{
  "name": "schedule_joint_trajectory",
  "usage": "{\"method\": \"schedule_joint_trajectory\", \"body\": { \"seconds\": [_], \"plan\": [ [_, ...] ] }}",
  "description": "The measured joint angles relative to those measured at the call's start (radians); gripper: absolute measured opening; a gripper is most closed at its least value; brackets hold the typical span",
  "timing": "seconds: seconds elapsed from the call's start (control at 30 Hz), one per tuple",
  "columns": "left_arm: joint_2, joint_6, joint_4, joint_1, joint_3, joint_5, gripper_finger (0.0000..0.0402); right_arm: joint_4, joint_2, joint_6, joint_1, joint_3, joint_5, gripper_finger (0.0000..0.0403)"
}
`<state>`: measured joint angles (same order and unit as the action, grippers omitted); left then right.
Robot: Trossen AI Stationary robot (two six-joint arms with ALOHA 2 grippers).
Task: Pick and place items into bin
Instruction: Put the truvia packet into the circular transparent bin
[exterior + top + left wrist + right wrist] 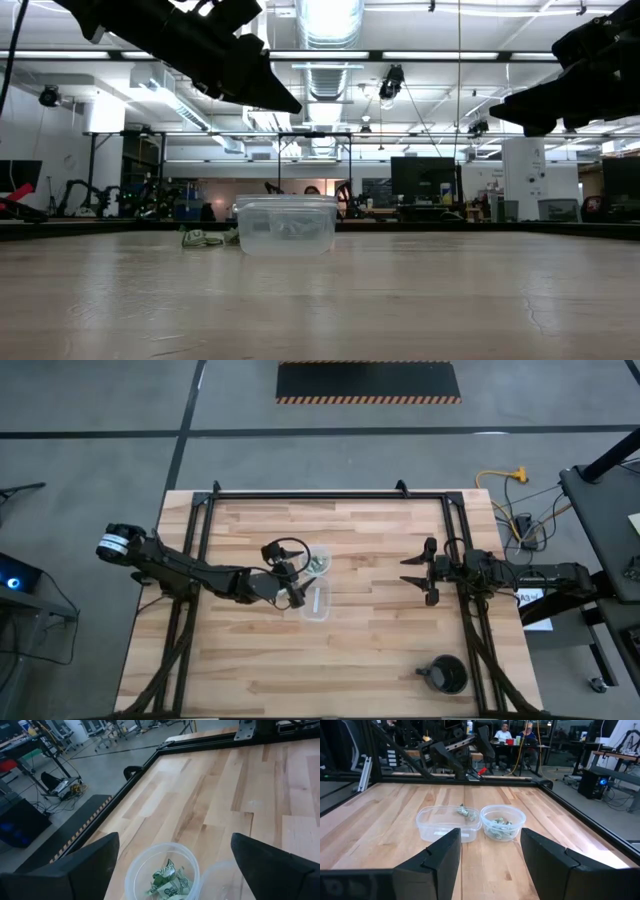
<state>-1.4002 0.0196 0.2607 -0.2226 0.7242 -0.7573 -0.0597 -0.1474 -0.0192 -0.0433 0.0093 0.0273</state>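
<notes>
The left hand (pixel 297 588) hangs with fingers spread wide and empty above the bin (pixel 161 875), evidently bound for the next pickup, since green-and-whitish items (pixel 170 879) lie heaped inside. The bin stands touching the clear rectangular container (pixel 448 822) mid-worktop (pixel 370 660). The right hand (pixel 418 570) waits well apart, half open and empty.

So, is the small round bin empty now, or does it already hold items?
It holds items. The bin has pale green bits piled on its bottom; the right wrist view shows them inside too. It is far from full.
</notes>
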Motion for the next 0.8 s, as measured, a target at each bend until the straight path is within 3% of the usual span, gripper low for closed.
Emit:
{"method": "schedule_joint_trajectory", "body": {
  "seconds": [0.33, 0.43, 0.53, 0.8],
  "plan": [
    [0.0, 0.003, 0.001, 0.0, 0.0, 0.007, 0.0367, 0.0, 0.0, 0.0, 0.0, 0.0, 0.0, 0.0196],
    [0.0, 0.048, -0.046, 0.0, 0.0, 0.08, 0.0367, 0.0, 0.0, 0.0, 0.0, 0.0, 0.0, 0.0196],
    [0.009, 0.127, -0.133, 0.0, 0.004, 0.158, 0.0367, 0.0, 0.0, 0.0, 0.0, 0.0, 0.0, 0.0196],
    [0.013, 0.343, -0.544, 0.003, 0.103, 0.177, 0.0367, 0.0, -0.003, 0.0, 0.0, 0.0, 0.0, 0.0196]
  ]
}}
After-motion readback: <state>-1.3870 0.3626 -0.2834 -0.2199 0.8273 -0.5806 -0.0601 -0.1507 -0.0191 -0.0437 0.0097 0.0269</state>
